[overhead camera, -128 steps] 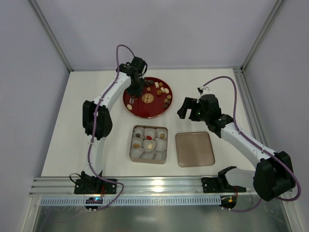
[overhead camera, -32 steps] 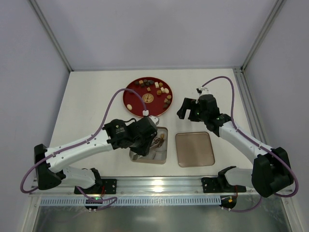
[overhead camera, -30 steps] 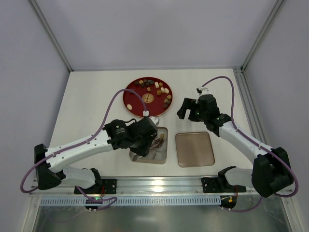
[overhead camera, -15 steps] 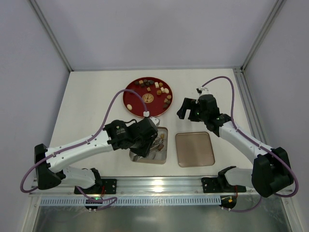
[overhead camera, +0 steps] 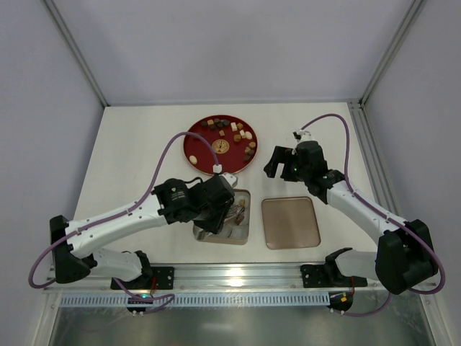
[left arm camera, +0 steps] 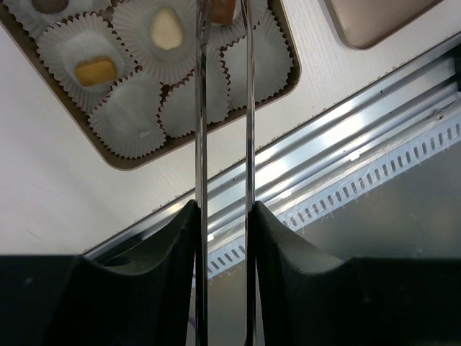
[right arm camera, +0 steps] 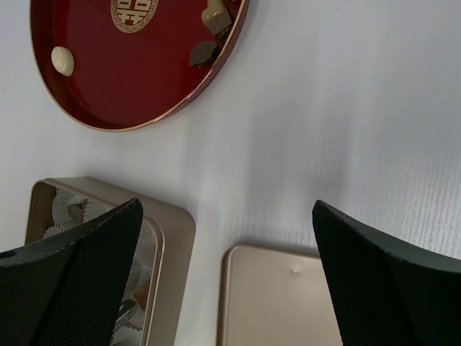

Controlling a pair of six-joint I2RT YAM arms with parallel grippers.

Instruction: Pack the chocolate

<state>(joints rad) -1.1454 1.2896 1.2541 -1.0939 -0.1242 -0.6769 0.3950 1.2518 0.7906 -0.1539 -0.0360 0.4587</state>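
Note:
Several chocolate pieces (overhead camera: 234, 130) lie on the far side of the red plate (overhead camera: 198, 148). My left gripper (overhead camera: 232, 209), with long thin metal blades, hangs over the gold box (overhead camera: 245, 216) of white paper cups. In the left wrist view its blades (left arm camera: 224, 29) stand a little apart, with a brown chocolate (left arm camera: 222, 7) between the tips over a cup, half cut off by the frame edge. A cream chocolate (left arm camera: 166, 32) and a tan one (left arm camera: 96, 71) sit in other cups. My right gripper (overhead camera: 282, 162) hovers wide open (right arm camera: 227, 209) over bare table, holding nothing.
The box's gold lid (overhead camera: 290, 223) lies flat to the right of the box, also seen under the right gripper as the lid (right arm camera: 281, 303). The plate (right arm camera: 108, 79) holds a cream ball (right arm camera: 63, 60). An aluminium rail (overhead camera: 238, 277) runs along the near table edge.
The left arm came from the plate to the box, then stayed there. Its blades have spread slightly over the last second. The right arm has not moved.

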